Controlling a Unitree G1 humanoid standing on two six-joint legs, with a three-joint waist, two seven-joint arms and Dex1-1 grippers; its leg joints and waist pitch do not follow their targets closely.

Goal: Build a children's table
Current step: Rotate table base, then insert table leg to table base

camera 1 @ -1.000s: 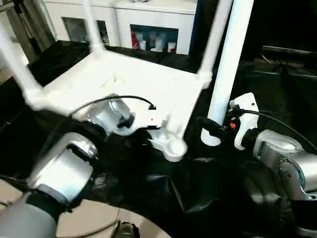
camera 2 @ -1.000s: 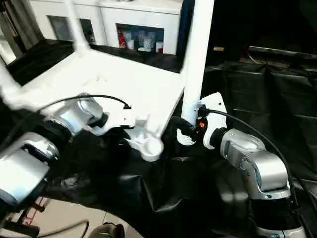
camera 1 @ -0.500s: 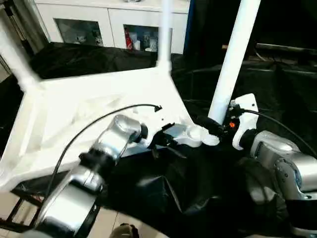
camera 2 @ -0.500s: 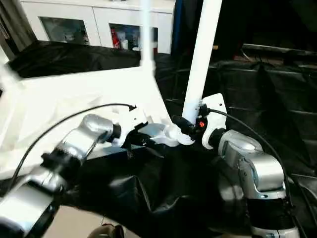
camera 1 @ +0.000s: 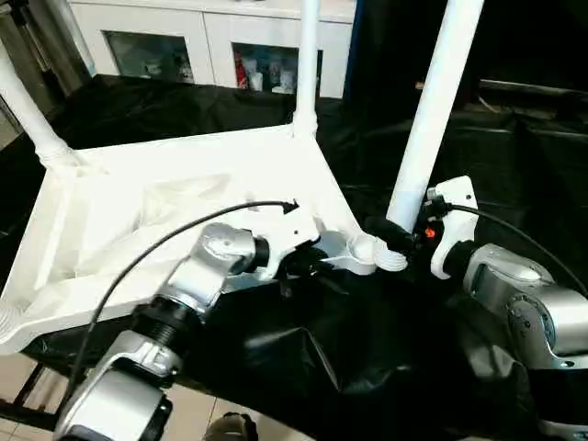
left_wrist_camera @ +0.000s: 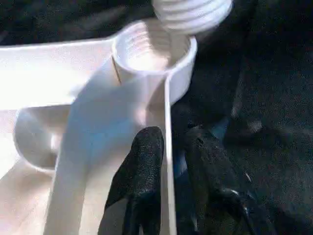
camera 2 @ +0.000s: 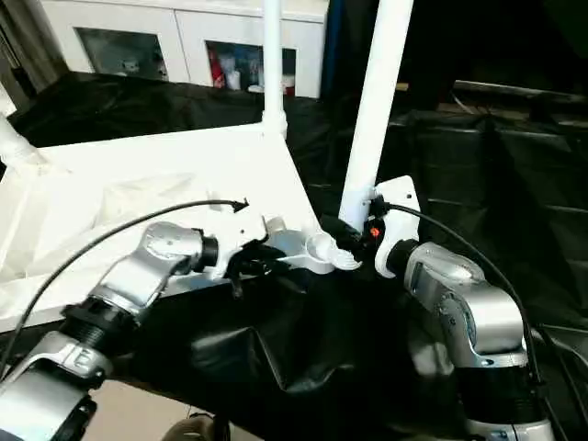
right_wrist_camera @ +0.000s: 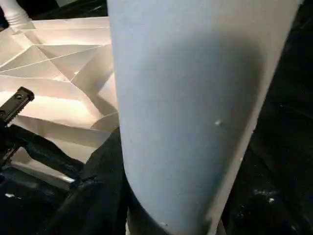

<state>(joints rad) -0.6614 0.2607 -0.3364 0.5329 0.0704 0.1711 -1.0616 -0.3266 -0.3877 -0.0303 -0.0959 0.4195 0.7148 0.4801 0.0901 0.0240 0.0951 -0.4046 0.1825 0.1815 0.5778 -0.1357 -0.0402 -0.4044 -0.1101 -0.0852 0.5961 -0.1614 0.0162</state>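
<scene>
A work table (camera 1: 514,165) draped in black cloth is seen across the whole scene, with white cabinets (camera 1: 211,41) behind it. On the cloth the white tabletop (camera 1: 165,220) is laid upside down, its ribbed underside facing up. Two legs are seen already standing in its far corner sockets: one far leg (camera 1: 306,60) at the back corner toward the robot's right, another far leg (camera 1: 26,106) at the back corner toward its left. The near corner on the robot's left overhangs the table edge.

A fourth long white leg (camera 1: 432,110) is held upright just beside the tabletop's near right corner. The right gripper (camera 1: 390,231) is closed around the lower part of this leg, just above its threaded end (left_wrist_camera: 191,13). In the left wrist view the threaded end is seen hanging just over the rim of the empty corner socket (left_wrist_camera: 151,49), offset to one side and not seated in it; whether the two touch cannot be told.

The thin side wall of the tabletop, close behind that socket, is straddled by the left gripper (left_wrist_camera: 171,152): one black finger (left_wrist_camera: 144,166) is seen on the ribbed inner side and the other on the outer side, the outer one a little off the wall, so the rim is not pinched between them.
</scene>
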